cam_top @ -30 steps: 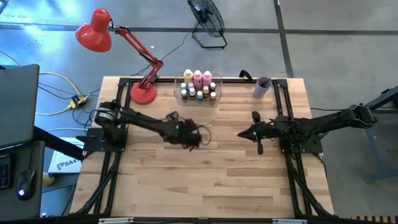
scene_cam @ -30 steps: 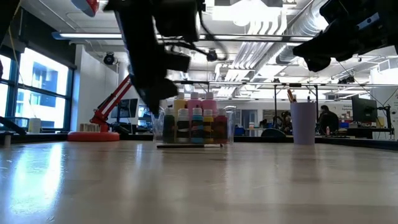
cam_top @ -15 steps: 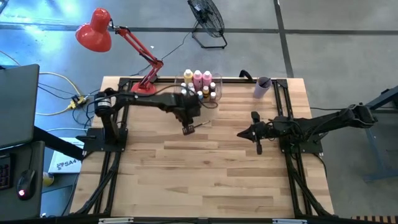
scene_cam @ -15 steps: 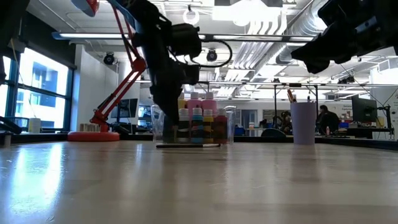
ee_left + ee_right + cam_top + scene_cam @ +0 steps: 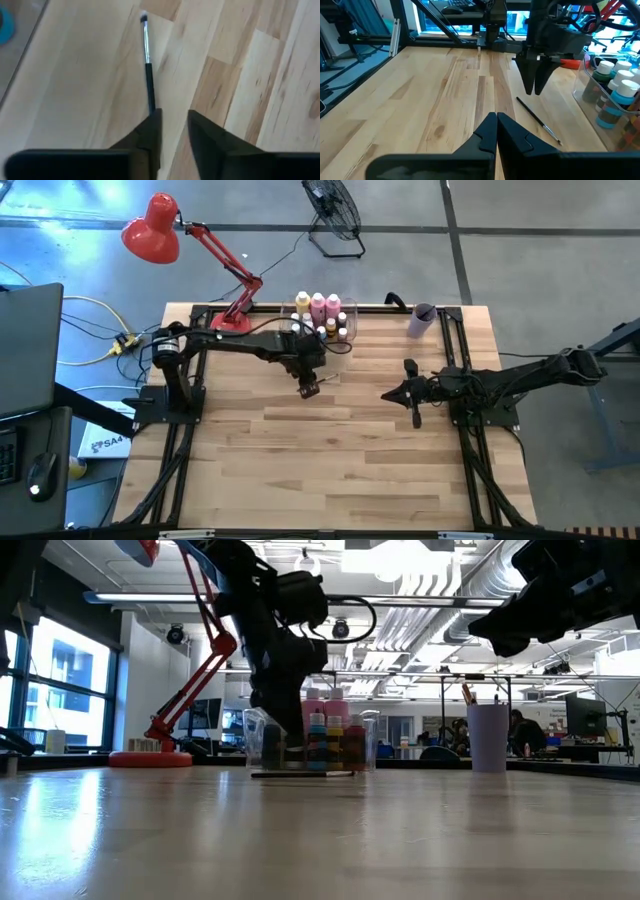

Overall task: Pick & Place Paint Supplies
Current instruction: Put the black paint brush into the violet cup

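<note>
Hovering just above the wooden table [image 5: 330, 450], the left gripper [image 5: 308, 387] points down with its fingers [image 5: 150, 131] set a narrow gap apart and nothing between them; the paintbrush [image 5: 146, 65] lies flat on the boards right in front of those fingertips, its dark handle end closest to them and its ferrule and tuft farther out. From the right wrist view the same brush [image 5: 539, 120] lies just below and a little ahead of the left gripper [image 5: 538, 80], close beside the clear bin [image 5: 592, 82] that holds the small white-capped bottles [image 5: 620, 95]. From table height the brush [image 5: 305, 774] is a thin line lying in front of that bin. I judge the brush very light and stiff, but so thin and round that it could roll or skid on the smooth wood, and it lies so low that the fingertips must nearly touch the table to get around it. The best hold would seem to be across the dark handle, a bit in from the near end, with the jaws straddling the shaft crosswise; the tuft is soft and should be left alone. The present gap looks wide enough for so thin a shaft, though only just. The right gripper [image 5: 415, 393] waits well apart over the table's right side, its fingers pressed together and holding nothing. A lilac cup [image 5: 422, 319] stands at the far right corner.
</note>
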Robot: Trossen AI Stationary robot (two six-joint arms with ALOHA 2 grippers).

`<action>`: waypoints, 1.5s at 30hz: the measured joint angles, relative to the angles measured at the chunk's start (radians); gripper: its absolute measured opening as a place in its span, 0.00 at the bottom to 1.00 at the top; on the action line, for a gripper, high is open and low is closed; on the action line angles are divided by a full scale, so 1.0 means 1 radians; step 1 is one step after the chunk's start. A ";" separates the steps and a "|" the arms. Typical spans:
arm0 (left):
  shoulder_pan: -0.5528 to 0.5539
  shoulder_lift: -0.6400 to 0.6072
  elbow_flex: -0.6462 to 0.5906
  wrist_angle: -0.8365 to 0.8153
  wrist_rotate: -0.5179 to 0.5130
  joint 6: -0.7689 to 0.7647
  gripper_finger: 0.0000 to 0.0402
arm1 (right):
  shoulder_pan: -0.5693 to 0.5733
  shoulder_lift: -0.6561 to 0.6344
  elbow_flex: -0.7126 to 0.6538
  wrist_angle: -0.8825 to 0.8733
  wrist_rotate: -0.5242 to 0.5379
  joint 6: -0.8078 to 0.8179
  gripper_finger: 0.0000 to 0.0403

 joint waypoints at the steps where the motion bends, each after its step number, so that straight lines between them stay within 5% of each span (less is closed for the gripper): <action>1: 0.000 0.000 0.000 -0.001 -0.001 -0.009 0.25 | 0.000 0.000 0.000 0.000 0.000 0.001 0.00; 9: -0.006 0.035 0.003 -0.015 -0.048 -0.077 0.42 | 0.000 0.000 0.000 -0.017 0.011 0.000 0.01; 26: -0.091 0.141 0.004 -0.021 -0.185 -0.079 0.42 | 0.000 0.000 0.000 -0.015 0.026 0.000 0.01; 45: -0.090 0.173 0.003 -0.012 -0.178 -0.083 0.39 | 0.000 0.000 0.000 -0.014 0.026 0.000 0.01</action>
